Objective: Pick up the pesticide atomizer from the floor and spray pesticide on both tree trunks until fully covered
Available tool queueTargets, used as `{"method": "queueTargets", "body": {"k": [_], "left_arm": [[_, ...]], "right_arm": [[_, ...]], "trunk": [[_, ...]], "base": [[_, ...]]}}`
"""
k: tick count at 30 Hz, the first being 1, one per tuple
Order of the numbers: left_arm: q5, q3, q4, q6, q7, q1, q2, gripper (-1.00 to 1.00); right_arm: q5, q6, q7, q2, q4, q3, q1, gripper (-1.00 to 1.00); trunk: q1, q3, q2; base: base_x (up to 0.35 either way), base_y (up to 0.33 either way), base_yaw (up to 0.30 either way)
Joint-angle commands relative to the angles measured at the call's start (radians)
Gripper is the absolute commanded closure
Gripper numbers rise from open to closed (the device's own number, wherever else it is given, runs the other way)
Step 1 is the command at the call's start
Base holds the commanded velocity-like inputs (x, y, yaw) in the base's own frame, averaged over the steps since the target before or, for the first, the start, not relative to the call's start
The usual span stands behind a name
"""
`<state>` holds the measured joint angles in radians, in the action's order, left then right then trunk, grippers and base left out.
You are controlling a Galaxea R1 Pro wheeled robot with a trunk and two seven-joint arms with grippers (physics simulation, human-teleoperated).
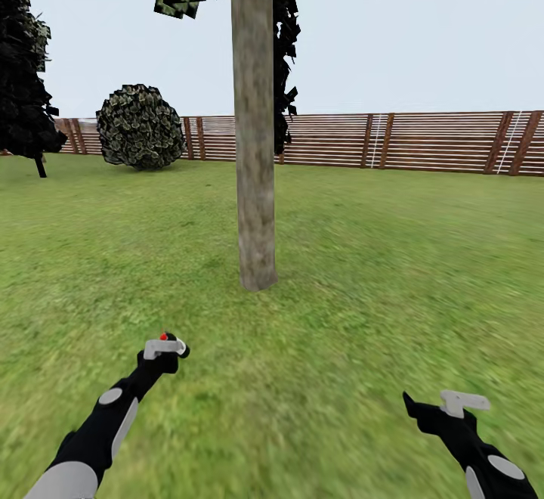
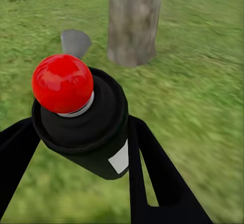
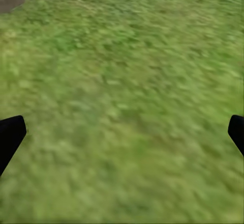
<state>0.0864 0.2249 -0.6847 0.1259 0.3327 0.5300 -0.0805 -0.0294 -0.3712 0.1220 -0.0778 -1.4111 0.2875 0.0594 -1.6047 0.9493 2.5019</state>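
At lower left, my left gripper (image 1: 168, 348) clamps the pesticide atomizer (image 2: 81, 114), red tip facing up; right gripper (image 1: 446, 408) spread, idle.

Open grass (image 1: 363, 317) (flat) surrounds tree trunk (image 1: 254, 144).

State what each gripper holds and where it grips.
The left gripper holds the pesticide atomizer by its dark body, below the red tip, one finger on each side. The right gripper is open and holds nothing.

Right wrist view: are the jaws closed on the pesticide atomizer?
No. The right gripper has its jaws spread wide over bare grass; the pesticide atomizer sits in the left gripper.
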Motion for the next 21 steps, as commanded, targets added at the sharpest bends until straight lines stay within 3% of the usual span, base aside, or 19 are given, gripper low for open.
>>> {"method": "queueTargets", "body": {"k": [1, 15, 16, 19, 21], "left_arm": [[0.009, 0.005, -0.002, -0.001, 0.006, 0.002, 0.000, 1.00], [0.010, 0.005, -0.060, -0.079, 0.006, 0.006, -0.001, 1.00], [0.011, 0.005, -0.060, -0.087, 0.006, 0.007, -0.001, 1.00], [0.012, 0.005, -0.063, -0.140, 0.012, 0.023, -0.007, 1.00], [0.013, 0.003, -0.067, -0.161, 0.017, 0.037, -0.010, 1.00]], "right_arm": [[-0.003, 0.000, 0.010, -0.001, 0.005, 0.002, 0.001, -1.00], [0.001, 0.079, 0.089, -0.008, 0.083, 0.004, 0.070, -1.00], [0.001, 0.098, 0.466, -0.007, 0.381, 0.004, 0.182, -1.00], [0.001, 0.094, 0.445, -0.006, 0.425, 0.003, 0.286, -1.00], [0.001, 0.093, 0.443, -0.006, 0.476, 0.003, 0.313, -1.00]], "trunk": [[0.000, 0.001, 0.000], [0.000, 0.001, 0.000], [0.000, 0.001, 0.000], [0.000, 0.001, 0.000], [0.000, 0.001, 0.000]], "base": [[0.000, 0.000, 0.000], [0.000, 0.000, 0.000], [0.000, 0.000, 0.000], [0.000, 0.000, 0.000], [0.000, 0.000, 0.000]]}}
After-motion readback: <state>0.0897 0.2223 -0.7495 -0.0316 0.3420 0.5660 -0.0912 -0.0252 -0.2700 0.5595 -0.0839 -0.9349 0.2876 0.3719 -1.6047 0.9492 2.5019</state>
